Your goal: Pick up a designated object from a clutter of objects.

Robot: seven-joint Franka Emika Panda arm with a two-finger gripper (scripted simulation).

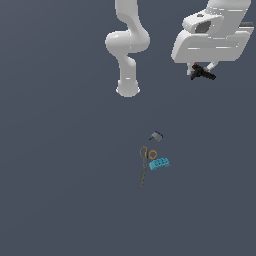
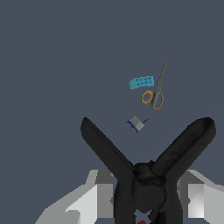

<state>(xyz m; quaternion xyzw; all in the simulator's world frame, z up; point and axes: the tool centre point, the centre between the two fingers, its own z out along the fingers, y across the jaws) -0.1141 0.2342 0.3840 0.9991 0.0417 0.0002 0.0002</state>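
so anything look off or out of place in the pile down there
Nothing looks damaged or spilled. The one thing away from the rest is the black clamp: it sits between the gripper's fingers, lifted clear. The scissors, blue brick and small grey piece lie grouped on the floor, brick beside the scissor handles.

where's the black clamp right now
The black clamp is held between the gripper fingers, high at the exterior view's upper right, far from the scissors.
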